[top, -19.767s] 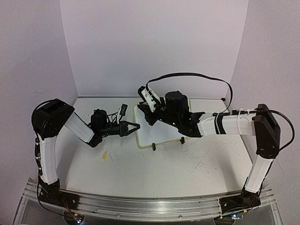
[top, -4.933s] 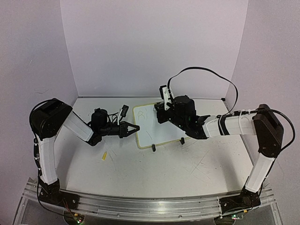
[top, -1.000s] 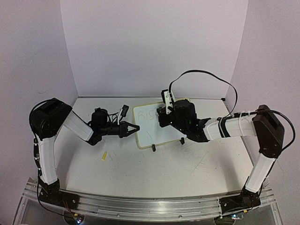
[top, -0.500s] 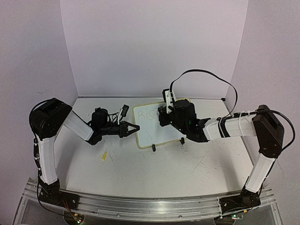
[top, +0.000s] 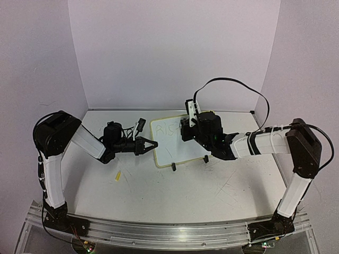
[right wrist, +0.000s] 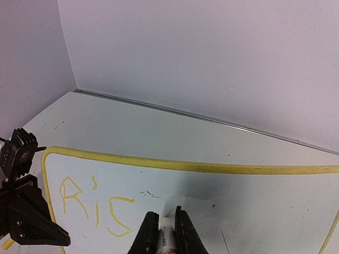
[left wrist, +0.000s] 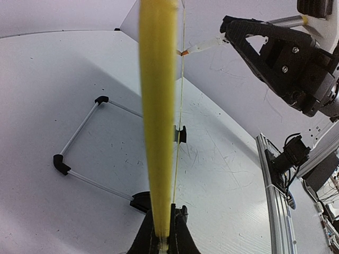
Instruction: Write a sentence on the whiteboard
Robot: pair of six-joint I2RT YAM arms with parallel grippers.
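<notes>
1. Plainly, the left gripper (top: pixel 150 144) is clamped on the left edge of the whiteboard (top: pixel 175 151), just left of centre in the top view.
2. From the left wrist camera its two dark fingers (left wrist: pixel 145 239) pinch the pale yellow rim at the bottom of the frame. The board is seen edge-on there and runs straight up the middle.
3. The whiteboard stands upright on the table (top: pixel 185 190) with black clip feet (top: pixel 173 167) at its near edge.
4. The right gripper (top: pixel 185 128) is in front of the board's upper right part, closed around a marker (right wrist: pixel 165 234).
5. In the right wrist view the marker sits tight between the narrow fingers at the bottom centre. Its tip is hidden there.
6. The left wrist view shows the marker's orange tip in the upper middle of the frame, meeting the board's face.
7. Yellow letters (right wrist: pixel 95 209) are written in the lower left of the right wrist view (they read roughly "Ri5"), just left of the marker.
</notes>
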